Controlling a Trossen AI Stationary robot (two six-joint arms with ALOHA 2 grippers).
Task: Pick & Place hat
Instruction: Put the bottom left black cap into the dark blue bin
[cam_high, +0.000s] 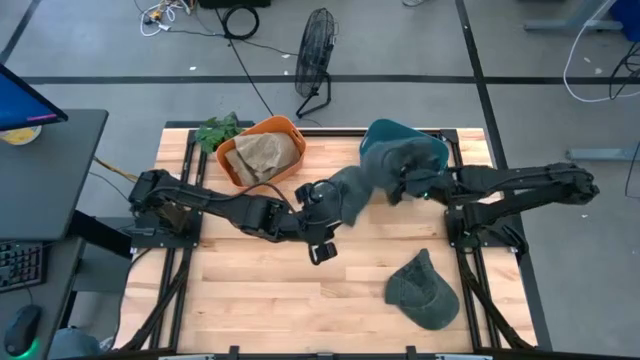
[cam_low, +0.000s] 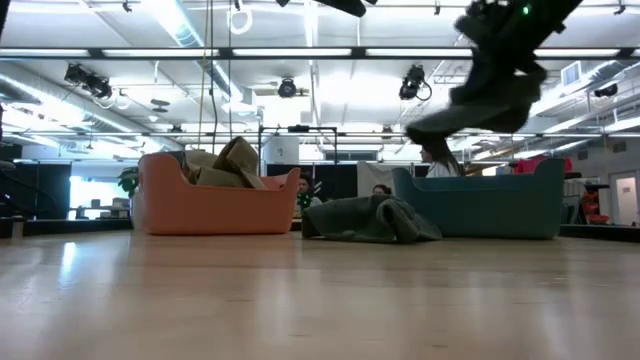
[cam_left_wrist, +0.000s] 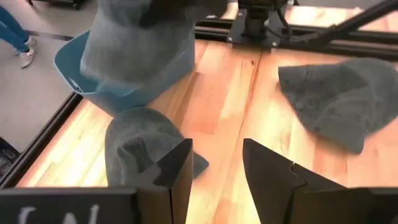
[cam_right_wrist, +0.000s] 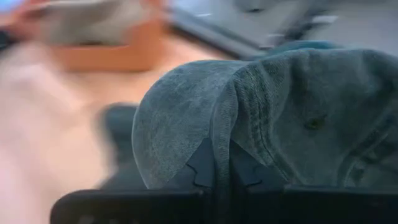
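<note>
My right gripper (cam_high: 408, 185) is shut on a grey cap (cam_high: 398, 158) and holds it in the air at the near-left rim of the teal bin (cam_high: 432, 142). In the low view the cap (cam_low: 490, 92) hangs well above the table. A second grey cap (cam_high: 345, 195) lies on the table just left of the bin, and a third (cam_high: 422, 290) lies flat near the front right. My left gripper (cam_left_wrist: 214, 168) is open and empty, high over the table beside the second cap (cam_left_wrist: 140, 146). My right gripper pinches a raised fold of the cap's crown (cam_right_wrist: 221, 140) between its two fingertips (cam_right_wrist: 202, 167). The arm reaches in from the table's right side. The cap is lifted clear of the table and drapes over and below the fingers.
An orange bin (cam_high: 262, 155) with tan cloth stands at the far left of the table, with a green leafy thing (cam_high: 218, 130) beside it. Bare wood lies at the front left. A floor fan (cam_high: 315, 55) stands beyond the far edge.
</note>
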